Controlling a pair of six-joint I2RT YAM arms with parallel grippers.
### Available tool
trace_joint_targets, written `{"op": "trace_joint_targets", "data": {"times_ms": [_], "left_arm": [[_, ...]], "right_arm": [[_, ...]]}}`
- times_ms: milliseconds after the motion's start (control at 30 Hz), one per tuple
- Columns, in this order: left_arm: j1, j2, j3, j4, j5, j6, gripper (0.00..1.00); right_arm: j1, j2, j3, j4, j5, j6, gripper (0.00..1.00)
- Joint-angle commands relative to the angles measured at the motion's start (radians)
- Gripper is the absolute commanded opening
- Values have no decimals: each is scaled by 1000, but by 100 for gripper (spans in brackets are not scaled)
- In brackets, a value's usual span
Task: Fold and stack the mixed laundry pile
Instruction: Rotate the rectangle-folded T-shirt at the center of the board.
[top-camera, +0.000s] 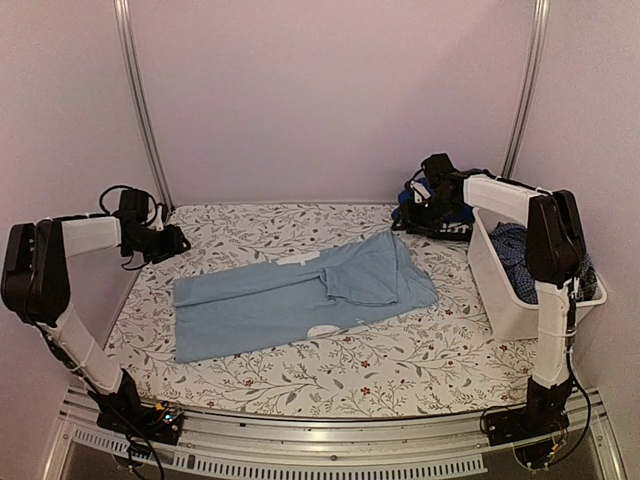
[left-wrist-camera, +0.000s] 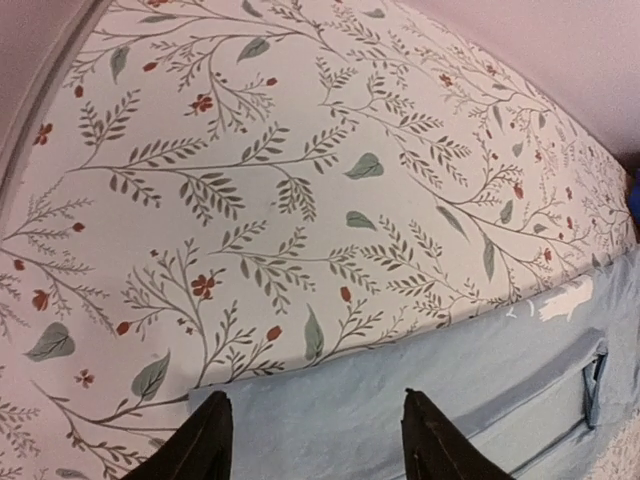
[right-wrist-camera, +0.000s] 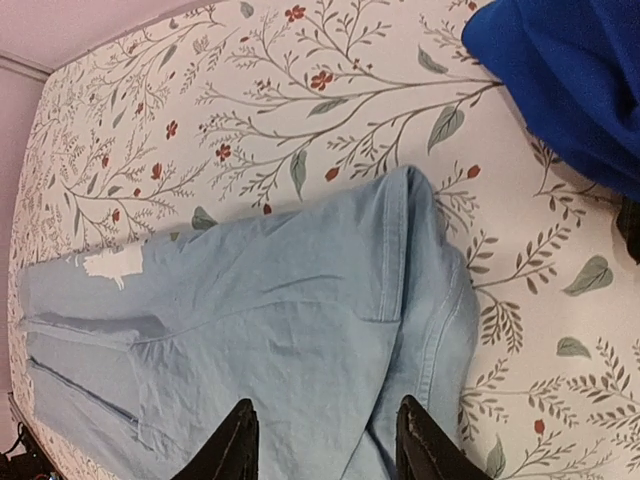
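Left hand (left-wrist-camera: 320, 442) parted, beside pale garment (left-wrist-camera: 420, 395) edge

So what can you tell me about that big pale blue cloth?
The pale blue garment looks like soft, thin cotton, with stitched seams and a white printed patch. It lies spread flat on the floral table cover, mid-table, its right part folded over itself. Nothing grips it; only the cover touches it.

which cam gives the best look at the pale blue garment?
Top external: the whole pale blue garment lies spread on the table cover, outline complete. Left wrist shows only one edge strip of it; right wrist shows one folded end, cropped at the frame.
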Motion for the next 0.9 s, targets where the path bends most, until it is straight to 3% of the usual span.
{"op": "trace_joint_targets", "data": {"times_ms": [0, 167, 433, 633, 733, 867], "left_arm": [[-170, 114, 94, -114, -23, 124, 54], [-310, 220, 137, -182, -99, 176, 50], [-332, 277, 59, -231, -145, 121, 45], [-332, 230, -65, -277, -160, 43, 44], [-335, 178, -135, -297, -161, 2, 44], [-435, 132, -122, -326, -106, -46, 42]], "right_arm": [[64, -106, -156, -31, -76, 15, 44], [136, -148, -293, -22, -103, 38, 43], [162, -21, -306, -33, -39, 22, 43], [161, 132, -129, -81, 53, -65, 42], [159, 240, 38, -122, 111, -108, 42], [155, 367, 312, -179, 175, -147, 42]]}}
